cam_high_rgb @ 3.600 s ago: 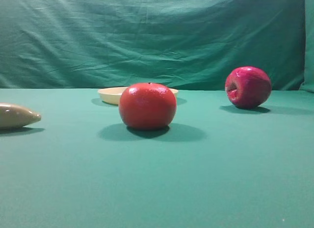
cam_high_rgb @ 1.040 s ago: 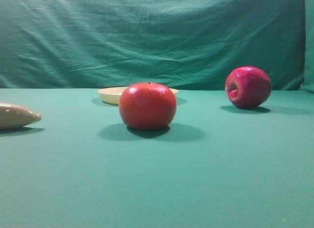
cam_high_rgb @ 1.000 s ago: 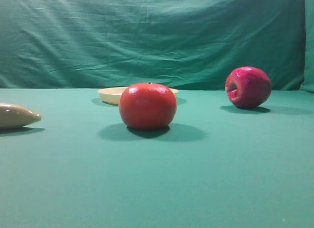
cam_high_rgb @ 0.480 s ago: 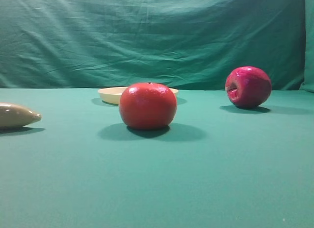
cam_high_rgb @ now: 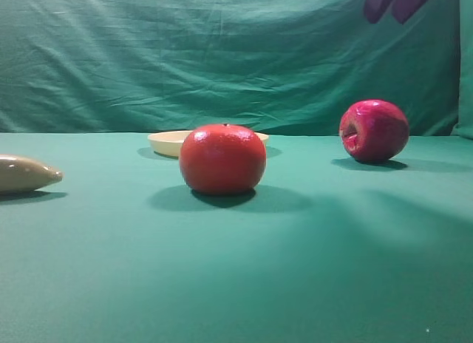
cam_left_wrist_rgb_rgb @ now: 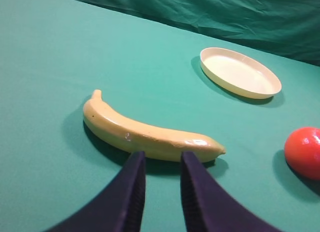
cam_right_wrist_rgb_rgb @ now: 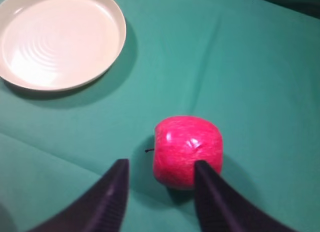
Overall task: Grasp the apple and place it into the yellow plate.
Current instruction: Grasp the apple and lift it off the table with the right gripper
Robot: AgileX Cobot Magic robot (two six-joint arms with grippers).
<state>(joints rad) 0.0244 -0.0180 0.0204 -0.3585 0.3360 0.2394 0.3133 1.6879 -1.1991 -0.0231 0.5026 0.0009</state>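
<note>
Fingers of the right gripper (cam_right_wrist_rgb_rgb: 159, 192) stand wide apart, empty, above the apple (cam_right_wrist_rgb_rgb: 188, 151) on the green surface (cam_right_wrist_rgb_rgb: 250, 67); left gripper (cam_left_wrist_rgb_rgb: 161, 184) fingers sit narrowly parted, holding nothing.

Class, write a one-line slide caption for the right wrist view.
Open right gripper poised above the apple on green cloth, with the empty yellow plate up-left.

You see the orange-red fruit (cam_high_rgb: 222, 159) hiding the yellow plate (cam_high_rgb: 167, 141) middle; the banana (cam_high_rgb: 26, 173) is cut off.
</note>
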